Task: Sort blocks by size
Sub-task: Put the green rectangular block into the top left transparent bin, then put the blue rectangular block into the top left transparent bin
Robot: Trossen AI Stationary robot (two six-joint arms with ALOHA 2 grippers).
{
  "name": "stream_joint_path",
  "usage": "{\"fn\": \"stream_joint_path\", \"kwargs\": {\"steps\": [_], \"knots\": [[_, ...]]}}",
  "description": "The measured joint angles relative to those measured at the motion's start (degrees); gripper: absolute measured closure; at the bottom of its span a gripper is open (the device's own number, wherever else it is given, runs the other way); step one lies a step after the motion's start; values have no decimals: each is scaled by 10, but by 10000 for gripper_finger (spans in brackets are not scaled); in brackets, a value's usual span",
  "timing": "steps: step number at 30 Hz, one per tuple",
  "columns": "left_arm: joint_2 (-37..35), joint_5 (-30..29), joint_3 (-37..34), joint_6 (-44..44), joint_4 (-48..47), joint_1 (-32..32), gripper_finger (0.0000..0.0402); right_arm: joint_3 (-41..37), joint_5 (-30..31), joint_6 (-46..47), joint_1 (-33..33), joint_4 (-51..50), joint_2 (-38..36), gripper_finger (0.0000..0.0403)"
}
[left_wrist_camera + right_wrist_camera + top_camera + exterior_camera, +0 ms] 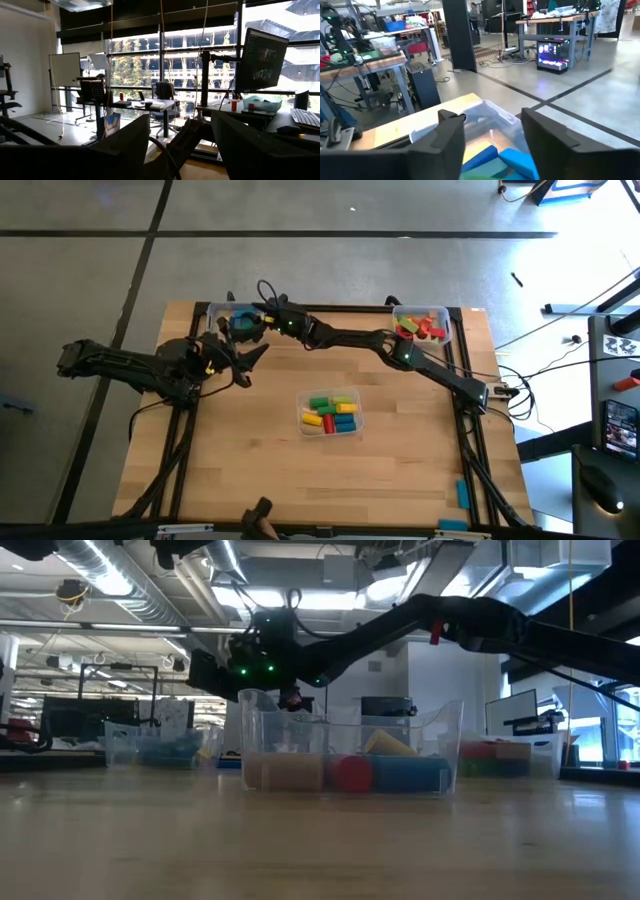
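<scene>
Honestly, right gripper (250,321) hangs part-open and empty over the far-left bin (222,312) (left gripper (255,360) open, idle); lingering low risks snagging its wall.

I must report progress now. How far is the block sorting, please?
Done: blue blocks lie in the far-left bin, red and orange ones in the far-right bin. In hand: the right hand hovers open over the far-left bin, nothing visibly held. Left: mixed blocks fill the centre bin. The left hand waits open.
</scene>
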Motion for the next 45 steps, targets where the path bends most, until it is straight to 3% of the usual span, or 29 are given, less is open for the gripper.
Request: {"fn": "stream_joint_path", "kwargs": {"steps": [4,10,21,30,36,42,45], "knots": [[0,0,0,0,-9,0,192,-1,-15,0,0,-13,-7,182],[-1,0,0,4,-14,-1,192,0,-14,-18,0,-117,-65,174],[-1,0,0,4,-14,-2,192,0,-10,-135,7,-439,-225,173],[-1,0,0,3,-15,-2,192,0,37,-151,57,-704,-364,173],[-1,0,0,3,-14,-2,192,0,57,-84,123,-909,-422,173],[-1,0,0,3,-14,-2,192,0,56,67,207,-1100,-455,173],[-1,0,0,3,-13,-2,192,-7,55,141,258,-1117,-460,173]]}}
